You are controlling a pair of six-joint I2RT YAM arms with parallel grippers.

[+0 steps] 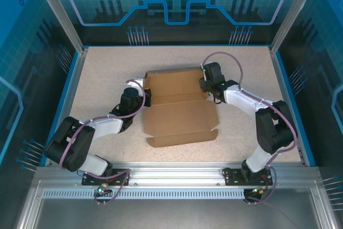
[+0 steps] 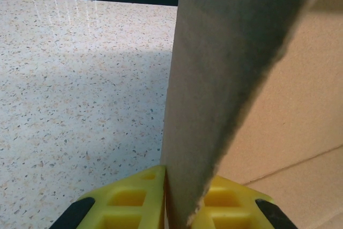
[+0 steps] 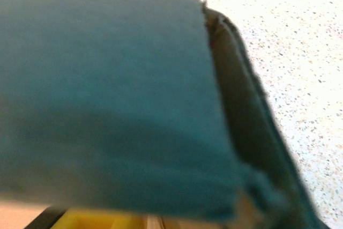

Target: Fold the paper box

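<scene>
Paper box [image 1: 179, 116], partly folded, lies at the centre of the speckled bench [image 1: 102, 73]. The left gripper [image 2: 179, 189], at the box's left edge, is clamped on an upright side flap. The right gripper [image 1: 206, 86] sits at the far right corner against a raised flap; whether it is apart or together cannot be told.

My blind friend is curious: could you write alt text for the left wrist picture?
Two yellow fingers of the left gripper pinch an upright flap of the brown paper box. A speckled pale table lies to the left, more cardboard to the right.
</scene>
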